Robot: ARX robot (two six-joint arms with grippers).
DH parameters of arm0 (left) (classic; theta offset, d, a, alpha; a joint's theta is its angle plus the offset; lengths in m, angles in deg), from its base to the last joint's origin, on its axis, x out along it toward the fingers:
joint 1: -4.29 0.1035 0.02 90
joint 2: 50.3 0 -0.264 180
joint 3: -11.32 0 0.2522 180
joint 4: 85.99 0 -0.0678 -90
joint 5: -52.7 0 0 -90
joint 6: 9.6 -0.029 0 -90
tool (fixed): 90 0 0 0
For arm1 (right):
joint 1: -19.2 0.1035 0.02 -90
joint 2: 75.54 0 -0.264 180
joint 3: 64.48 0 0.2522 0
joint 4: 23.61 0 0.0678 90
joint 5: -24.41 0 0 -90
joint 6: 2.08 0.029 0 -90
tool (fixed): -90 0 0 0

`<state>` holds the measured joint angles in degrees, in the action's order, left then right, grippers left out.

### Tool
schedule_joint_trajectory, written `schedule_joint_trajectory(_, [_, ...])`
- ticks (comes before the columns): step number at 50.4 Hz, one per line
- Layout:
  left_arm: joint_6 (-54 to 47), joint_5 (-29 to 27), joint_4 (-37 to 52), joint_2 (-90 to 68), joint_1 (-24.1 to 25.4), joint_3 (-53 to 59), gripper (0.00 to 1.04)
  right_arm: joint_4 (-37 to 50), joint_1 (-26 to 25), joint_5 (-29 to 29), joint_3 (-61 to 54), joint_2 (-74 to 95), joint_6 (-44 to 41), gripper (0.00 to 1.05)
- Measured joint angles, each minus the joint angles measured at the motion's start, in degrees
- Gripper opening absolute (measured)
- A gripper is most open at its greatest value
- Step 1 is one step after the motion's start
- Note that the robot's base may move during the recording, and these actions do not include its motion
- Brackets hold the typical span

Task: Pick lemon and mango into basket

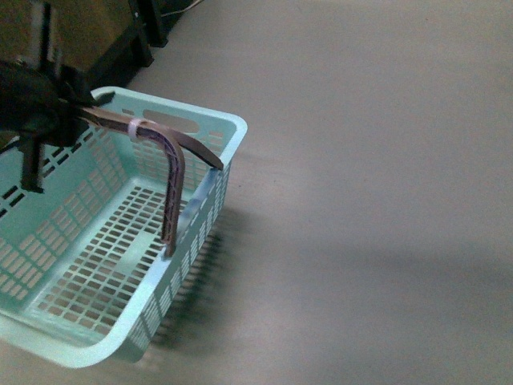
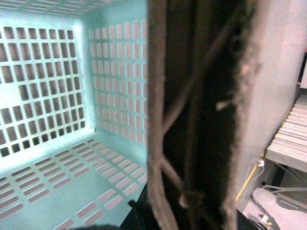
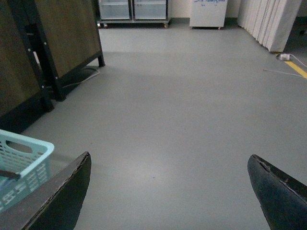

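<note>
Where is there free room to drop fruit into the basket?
The basket has a wholly bare bottom. Crowded only along its right wall, where the handle hangs inside, and at the far-left corner, where the left end effector grips that handle. The floor right of it is open.

In the front view the basket [image 1: 215,120] fills the 8 o'clock corner; whether it rests on the floor [image 1: 361,200] or hangs just above it cannot be told. Its handle [image 1: 172,172] rises from the basket's right wall, bends over the inside and runs toward 10 o'clock into the left gripper [image 1: 84,112], which sits over the far-left rim. A panel [image 1: 80,32] stands behind the basket at 11 o'clock. Floor stretches from 12 round to 5 o'clock. In the right wrist view the right gripper [image 3: 169,160] has one of its fingers [image 3: 62,191] just beside the basket's corner; cabinets [image 3: 132,9] and a curtain [image 3: 268,21] stand far behind.
</note>
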<state>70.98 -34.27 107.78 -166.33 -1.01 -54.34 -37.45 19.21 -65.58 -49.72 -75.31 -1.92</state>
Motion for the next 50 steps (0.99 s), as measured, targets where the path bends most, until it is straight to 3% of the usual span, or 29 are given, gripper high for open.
schedule_joint_trajectory(11, [2.8, 2.0, -14.2, 29.3, 0.5, 8.0, 0.05, 0.0, 0.0, 0.0, 0.0, 0.0, 0.0, 0.96])
schedule_joint_trajectory(28, [5.0, 3.4, -35.0, 56.6, 2.6, 5.5, 0.05, 0.0, 0.0, 0.0, 0.0, 0.0, 0.0, 0.96])
schedule_joint_trajectory(50, [5.3, 3.3, -35.8, 58.9, 3.4, 4.5, 0.05, 0.0, 0.0, 0.0, 0.0, 0.0, 0.0, 0.96])
